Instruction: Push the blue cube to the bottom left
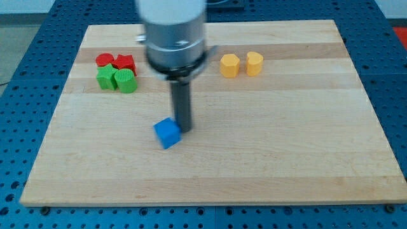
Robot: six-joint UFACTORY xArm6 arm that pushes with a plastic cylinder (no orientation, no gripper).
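The blue cube [168, 133] lies on the wooden board [267, 146], a little left of the board's middle. My tip [184, 130] is the lower end of the dark rod hanging from the grey arm body [175, 35]. The tip stands at the cube's upper right edge, touching it or nearly so. The cube's lower left side faces open board.
Two red blocks [116, 62] and two green blocks [117, 79] sit clustered at the view's upper left. A yellow hexagonal block [229, 65] and a yellow heart-like block [254, 63] sit at the upper middle right. Blue perforated table [19, 95] surrounds the board.
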